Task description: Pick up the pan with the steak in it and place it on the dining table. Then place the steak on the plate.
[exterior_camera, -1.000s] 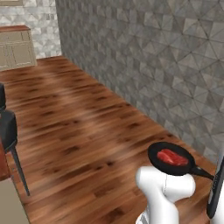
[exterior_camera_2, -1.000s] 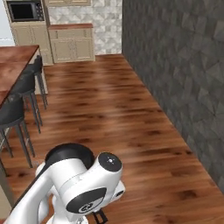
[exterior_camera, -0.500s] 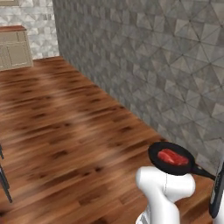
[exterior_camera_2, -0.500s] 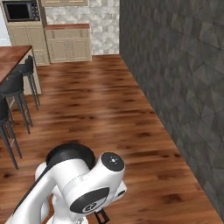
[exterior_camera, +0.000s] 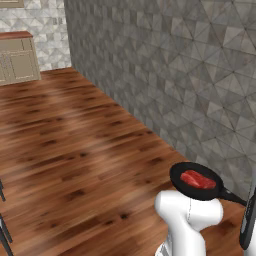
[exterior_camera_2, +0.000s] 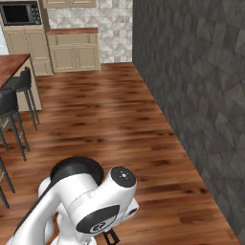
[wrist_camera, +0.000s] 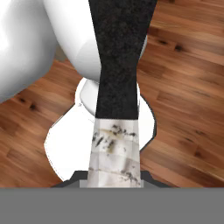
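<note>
The floor (exterior_camera: pixel 75 150) is glossy reddish-brown plank wood, running back along a tall grey wall (exterior_camera: pixel 190 75) of faceted stone tiles. At the far end stand beige cabinets (exterior_camera_2: pixel 74 50) with a wood top, and a dark microwave (exterior_camera_2: pixel 19 13) sits built in above another cabinet to their left. Black stools (exterior_camera_2: pixel 14 103) line up beside the dining table (exterior_camera_2: pixel 10 64), whose red-brown top shows at the left edge of the right base view.

The pan (exterior_camera: pixel 196 181) is up in the air near the stone wall, above the arm's white joint, roughly level, with the steak (exterior_camera: pixel 197 179) lying flat inside it — its thin dark handle (exterior_camera: pixel 231 196) points right. In the hand view that handle runs straight up from the bottom edge, black beyond a pale speckled stretch, and the pincer is closed tight on it; the fingertips themselves I cannot make out.
</note>
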### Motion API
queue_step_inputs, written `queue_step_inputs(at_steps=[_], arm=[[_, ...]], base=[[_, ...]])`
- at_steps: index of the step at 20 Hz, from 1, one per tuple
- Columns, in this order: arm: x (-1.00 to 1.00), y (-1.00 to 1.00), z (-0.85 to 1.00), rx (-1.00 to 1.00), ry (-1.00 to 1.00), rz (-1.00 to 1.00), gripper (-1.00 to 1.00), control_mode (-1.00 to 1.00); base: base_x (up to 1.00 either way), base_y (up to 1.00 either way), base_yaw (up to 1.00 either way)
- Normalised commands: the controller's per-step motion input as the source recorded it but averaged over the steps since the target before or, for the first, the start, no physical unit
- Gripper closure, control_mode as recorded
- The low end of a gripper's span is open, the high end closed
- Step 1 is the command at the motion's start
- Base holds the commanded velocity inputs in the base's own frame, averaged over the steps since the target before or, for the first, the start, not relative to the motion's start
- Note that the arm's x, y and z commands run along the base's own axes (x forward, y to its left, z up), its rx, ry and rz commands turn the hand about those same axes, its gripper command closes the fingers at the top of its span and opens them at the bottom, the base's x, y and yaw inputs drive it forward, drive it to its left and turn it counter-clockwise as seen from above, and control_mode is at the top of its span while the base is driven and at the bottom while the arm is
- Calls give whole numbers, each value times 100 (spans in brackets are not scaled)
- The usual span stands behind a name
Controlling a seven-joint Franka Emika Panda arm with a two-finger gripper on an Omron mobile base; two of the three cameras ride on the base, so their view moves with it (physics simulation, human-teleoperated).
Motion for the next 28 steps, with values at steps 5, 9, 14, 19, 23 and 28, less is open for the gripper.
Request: queue_step_inputs(at_steps=[5,9,14,19,23,28], arm=[[0,0,0,0,0,0,100,100],[0,0,0,0,0,0,100,100],[0,0,0,0,0,0,100,100],[0,0,0,0,0,0,100,100],[0,0,0,0,0,0,100,100],[0,0,0,0,0,0,100,100]], base=[[100,0,1],[93,0,1],[8,2,1],[-6,0,43],[-2,0,50],[-2,0,50]])
